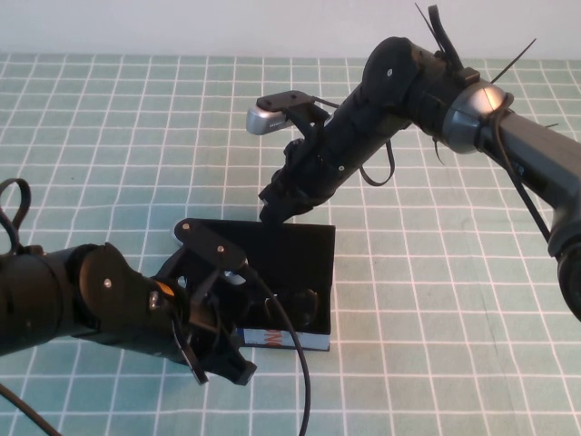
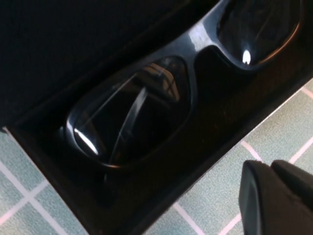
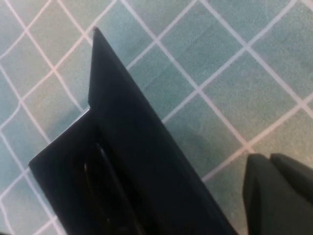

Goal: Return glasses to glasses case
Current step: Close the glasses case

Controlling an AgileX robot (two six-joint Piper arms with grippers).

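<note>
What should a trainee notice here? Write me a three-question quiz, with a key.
1. True or false: the glasses lie on the table beside the glasses case.
2. Fill in (near/far): the left gripper sits at the case's ___ side, as seen from the robot.
3. The right gripper is: A) parked at the table's edge; B) at the case's far edge; C) reaching inside the case.

Key: 1 false, they lie inside it; 2 near; 3 B.
</note>
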